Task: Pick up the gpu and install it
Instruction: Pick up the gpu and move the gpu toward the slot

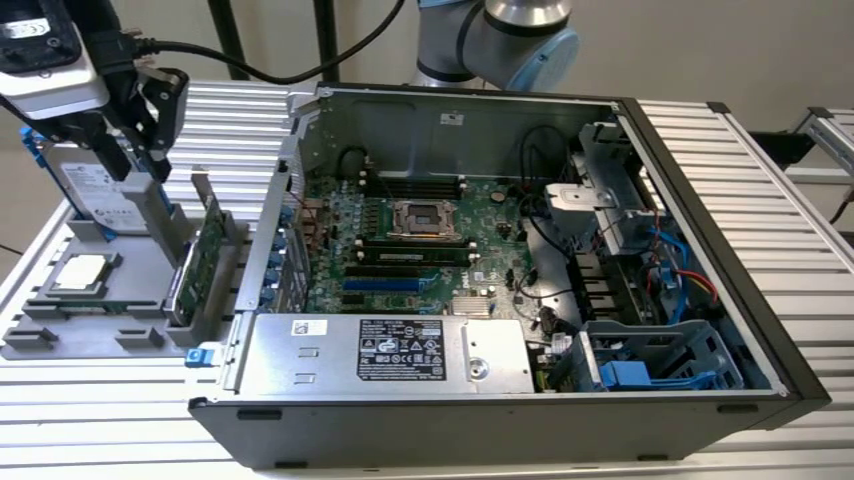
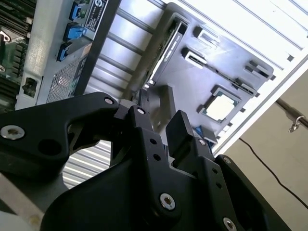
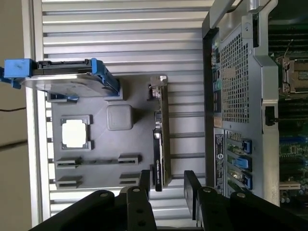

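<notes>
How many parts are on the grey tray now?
4: hard drive upright at one end, chip flat in its pocket, memory stick in a pair of small holders, gpu on edge beside the computer case.

Soft, even light is falling on the case [image 1: 441, 130]; the table [image 2: 250, 19] is glaring white in the second wrist view.
</notes>
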Robot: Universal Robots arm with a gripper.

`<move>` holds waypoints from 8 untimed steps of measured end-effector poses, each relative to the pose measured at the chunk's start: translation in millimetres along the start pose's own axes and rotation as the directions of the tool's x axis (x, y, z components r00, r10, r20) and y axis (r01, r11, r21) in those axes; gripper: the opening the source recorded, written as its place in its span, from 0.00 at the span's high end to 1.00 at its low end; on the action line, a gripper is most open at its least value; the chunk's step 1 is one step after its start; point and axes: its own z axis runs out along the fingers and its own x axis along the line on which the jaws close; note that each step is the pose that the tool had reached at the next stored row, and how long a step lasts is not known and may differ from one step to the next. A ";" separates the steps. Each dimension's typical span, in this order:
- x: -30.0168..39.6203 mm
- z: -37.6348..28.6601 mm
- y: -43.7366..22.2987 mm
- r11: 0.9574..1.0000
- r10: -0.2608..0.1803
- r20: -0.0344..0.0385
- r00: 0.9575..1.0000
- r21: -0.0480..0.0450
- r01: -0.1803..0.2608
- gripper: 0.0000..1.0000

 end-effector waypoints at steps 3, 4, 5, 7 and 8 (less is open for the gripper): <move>0.0 2.1 -0.1 1.000 -0.019 -0.001 1.000 0.000 0.019 0.00; 0.0 2.7 -0.1 1.000 -0.025 -0.001 1.000 -0.001 0.025 0.00; 0.1 3.3 -0.1 1.000 -0.031 -0.001 1.000 -0.001 0.031 0.00; -0.1 4.2 -0.2 0.999 -0.040 -0.002 0.999 -0.001 0.040 0.00; -0.3 4.5 -0.2 0.999 -0.042 -0.002 0.999 -0.001 0.042 0.00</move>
